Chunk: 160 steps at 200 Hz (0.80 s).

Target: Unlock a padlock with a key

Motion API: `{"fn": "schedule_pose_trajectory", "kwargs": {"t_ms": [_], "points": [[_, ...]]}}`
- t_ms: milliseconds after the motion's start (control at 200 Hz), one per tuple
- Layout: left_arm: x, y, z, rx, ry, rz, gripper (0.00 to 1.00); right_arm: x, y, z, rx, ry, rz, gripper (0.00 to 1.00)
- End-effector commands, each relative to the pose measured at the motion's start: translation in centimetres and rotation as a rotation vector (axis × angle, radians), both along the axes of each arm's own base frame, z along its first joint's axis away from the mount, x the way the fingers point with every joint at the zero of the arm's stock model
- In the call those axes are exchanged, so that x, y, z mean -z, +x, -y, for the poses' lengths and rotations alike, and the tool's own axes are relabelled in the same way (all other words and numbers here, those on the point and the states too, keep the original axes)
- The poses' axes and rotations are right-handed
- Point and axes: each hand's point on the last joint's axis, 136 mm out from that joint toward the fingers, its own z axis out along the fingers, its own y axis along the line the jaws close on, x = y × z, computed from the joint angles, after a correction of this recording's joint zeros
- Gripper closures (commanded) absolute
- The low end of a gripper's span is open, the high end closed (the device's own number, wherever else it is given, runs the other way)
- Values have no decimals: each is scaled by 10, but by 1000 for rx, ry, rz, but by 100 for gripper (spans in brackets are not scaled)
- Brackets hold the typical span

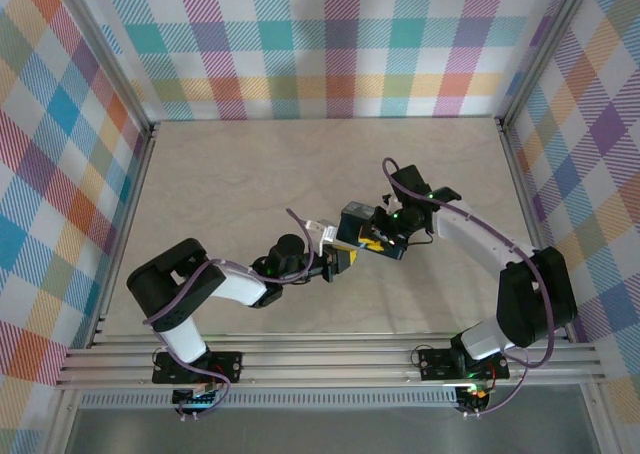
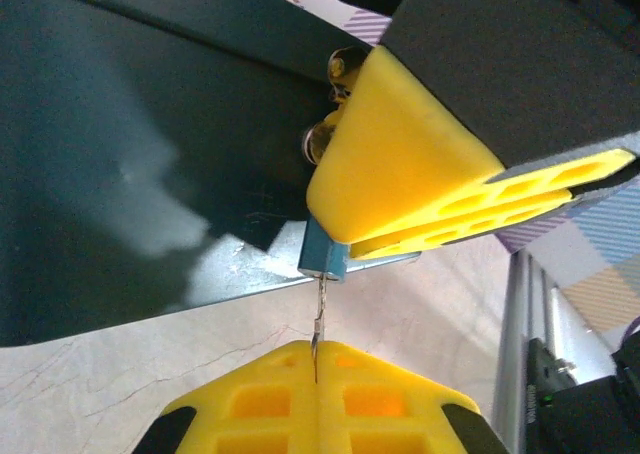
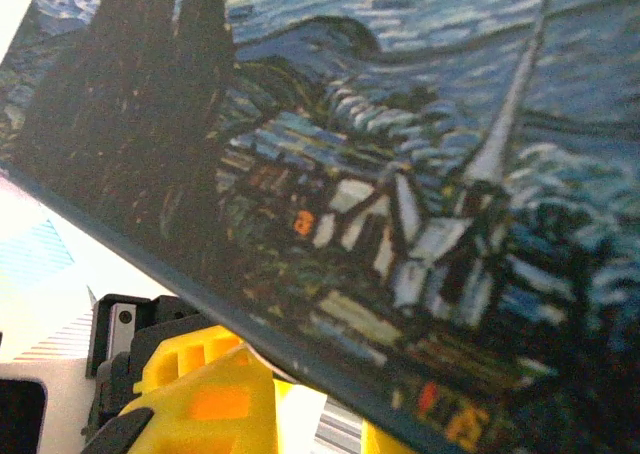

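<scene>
In the left wrist view, my left gripper (image 2: 316, 352) is shut on the key (image 2: 319, 319), a thin grey blade standing up from between the yellow fingertips. The key's tip meets the underside of the padlock (image 2: 324, 260), a small blue body. The padlock sits pinched between the yellow fingers (image 2: 400, 164) of my right gripper (image 1: 374, 240). Its shackle end (image 2: 335, 74) is partly hidden behind that finger. In the top view, my left gripper (image 1: 340, 259) meets the right one at the table's middle.
The dark-blue starry-night tin (image 3: 400, 174) lies right against the right gripper, close to the right wrist camera, and shows as a dark wall (image 2: 130, 144) beside the padlock. Beige tabletop (image 1: 230, 184) surrounds the arms. A metal rail (image 2: 520, 354) runs along the table edge.
</scene>
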Motion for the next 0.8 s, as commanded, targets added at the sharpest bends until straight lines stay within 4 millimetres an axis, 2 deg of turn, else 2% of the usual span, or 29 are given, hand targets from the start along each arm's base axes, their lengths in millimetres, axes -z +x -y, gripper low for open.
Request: {"fn": "schedule_pose_trajectory", "kwargs": {"t_ms": [0,305,460,615,795], "points": [[-83,-9,20,37,-129,281,100,-3,-11,-18,-56,57,-59,100],[-89,-20,25,32,-86,337,100,-4,-6,-24,-45,83,-75,100],[-100,-14,26,48,-234,213,100,-5,-5,-22,-25,82,-55,100],[-111,1,16,48,-401,73,100,-7,-2,-23,-4,102,-21,100],[-120,8,16,70,-435,39,100,-7,-3,-24,-15,98,-9,100]]}}
